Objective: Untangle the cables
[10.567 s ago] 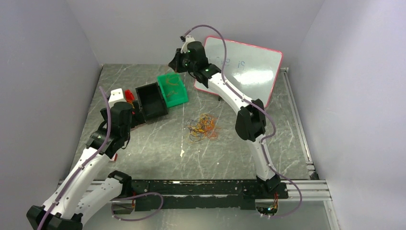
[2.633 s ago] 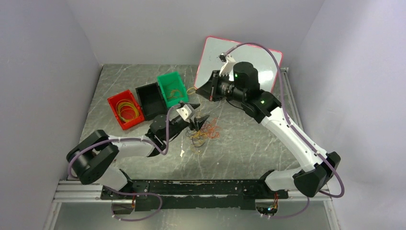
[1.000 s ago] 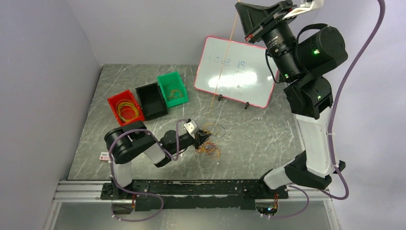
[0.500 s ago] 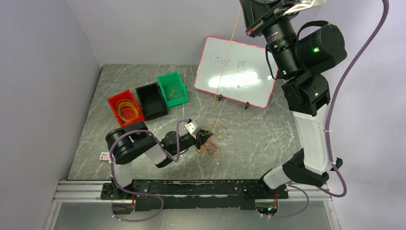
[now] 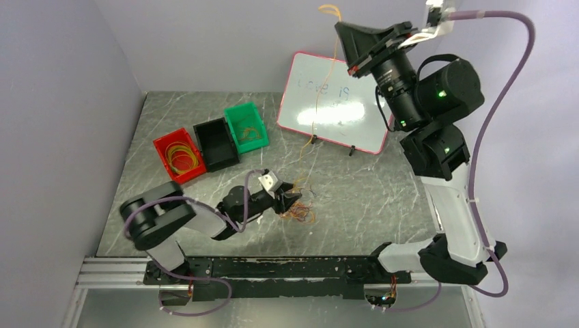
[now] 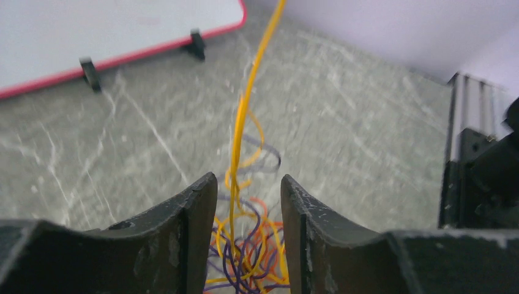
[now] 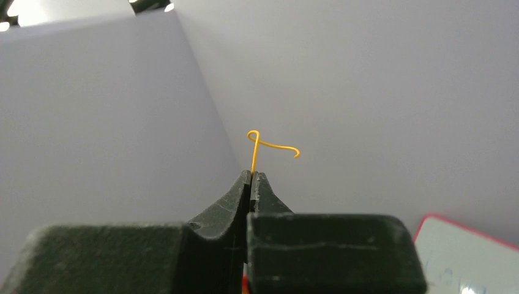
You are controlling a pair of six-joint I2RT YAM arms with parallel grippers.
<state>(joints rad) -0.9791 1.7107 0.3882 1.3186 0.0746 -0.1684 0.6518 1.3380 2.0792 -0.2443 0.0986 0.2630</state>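
1. While the right hand hangs high, pinching one orange cable, that cable runs down toward the bench.
2. Low down, the left hand stands spread, the strand passing between its jaws, over the tangled cables lying there.

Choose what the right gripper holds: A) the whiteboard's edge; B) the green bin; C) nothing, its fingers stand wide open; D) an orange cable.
D: the right wrist view shows the right gripper shut on the orange cable, whose curled end sticks out beyond it.
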